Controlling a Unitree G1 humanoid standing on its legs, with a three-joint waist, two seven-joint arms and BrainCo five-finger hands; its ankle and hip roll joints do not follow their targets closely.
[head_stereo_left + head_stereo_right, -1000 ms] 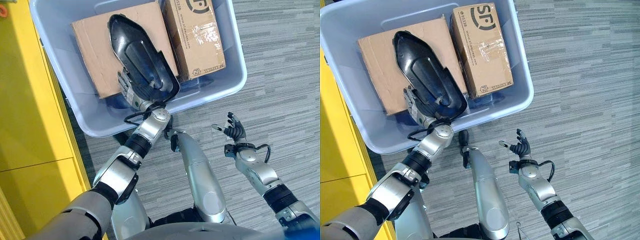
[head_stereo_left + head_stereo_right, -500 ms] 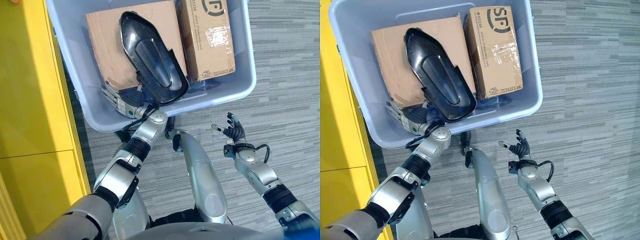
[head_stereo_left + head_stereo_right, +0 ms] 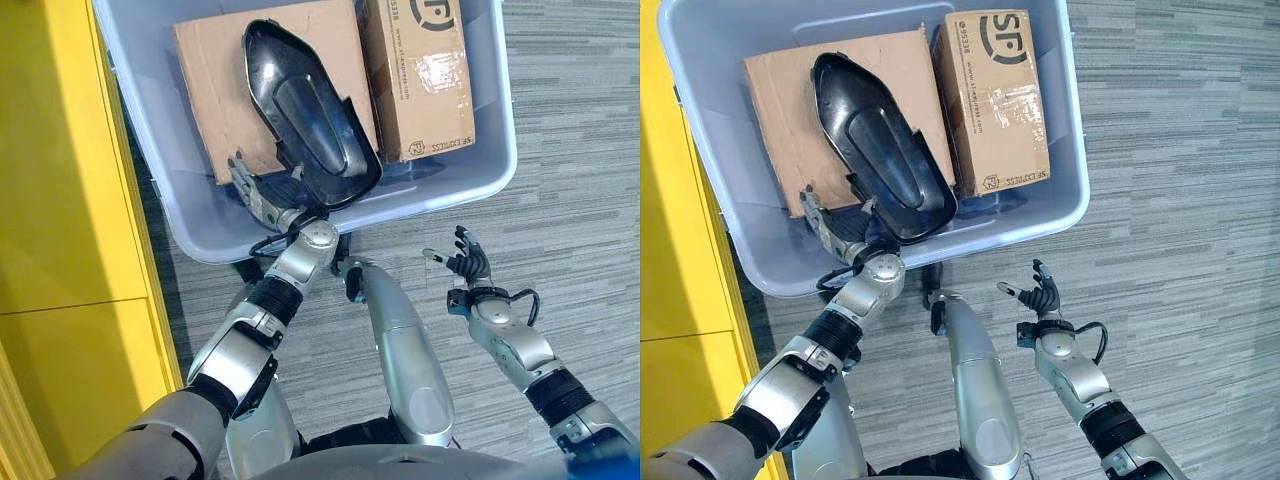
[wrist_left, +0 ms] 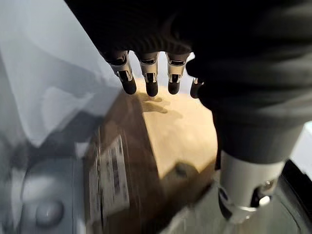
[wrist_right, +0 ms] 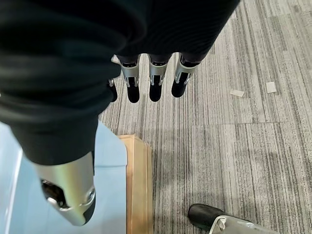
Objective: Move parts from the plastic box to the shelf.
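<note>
Far left, a glossy yellow panel [image 3: 60, 230] runs down the edge of both eye views, hard against the pale blue-grey plastic box [image 3: 135, 110], which sits on the floor.

Inside the box, left to right: a flat brown cardboard carton [image 3: 215, 100], a long glossy black moulded plastic part [image 3: 305, 115] lying diagonally across it with its wide end toward the near wall, then a second, narrower taped cardboard carton [image 3: 420, 80] against the right side.

The left hand [image 3: 255, 192] is reached over the near wall into the box, just beside the black part's wide end. Eye views show the fingers spread and fairly straight; contact with the part cannot be told there. The left wrist view adds what they lack: its fingers [image 4: 148, 73] extended in a row above a corner of the flat carton [image 4: 165, 131], apart from it, nothing in the grasp, with the box wall [image 4: 44, 83] close by.

The right hand [image 3: 468, 262] hangs over the floor, well apart from the box, loosely open and empty. Its wrist view shows relaxed fingers [image 5: 155, 80] above the carpet, plus the box rim and a carton edge [image 5: 139, 185].

Floor: grey carpet [image 3: 570, 200] with fine striping
</note>
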